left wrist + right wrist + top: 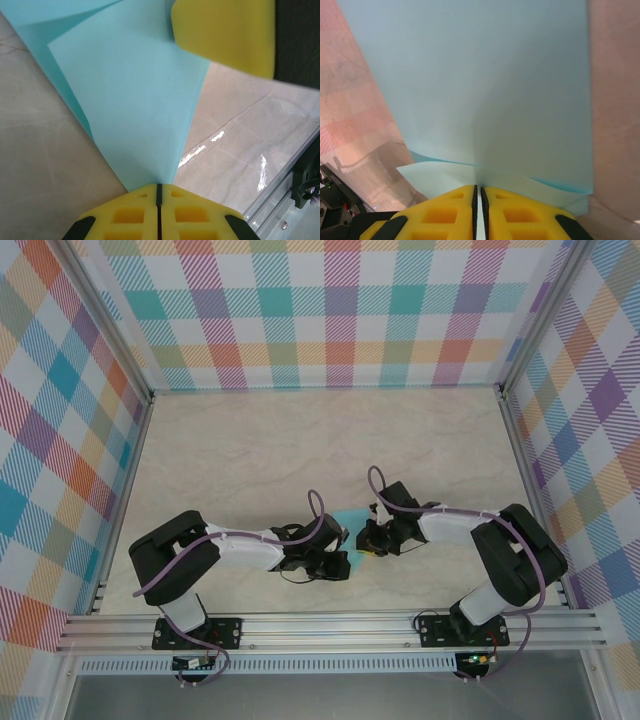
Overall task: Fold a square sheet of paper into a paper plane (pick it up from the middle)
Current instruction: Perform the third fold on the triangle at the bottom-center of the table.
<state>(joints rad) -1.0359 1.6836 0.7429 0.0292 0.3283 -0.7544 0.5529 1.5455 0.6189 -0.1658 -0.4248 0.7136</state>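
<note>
Beige marble-look tabletop (pixel 250 450), faint veins, glossy glare spots. Pastel plaid wall panels (pixel 330 310) enclose back and both sides. Aluminium frame posts (pixel 103 320) run to back corners. Slotted aluminium rail (pixel 330 625) along near edge.

Your top view is bright and even, with only soft little shadows under the arms (pixel 240 550) on the table (pixel 250 450). In the left wrist view, white shiny streaks sit on the table at the right. In the right wrist view, the close paper (pixel 485 85) looks pale and fuzzy.
</note>
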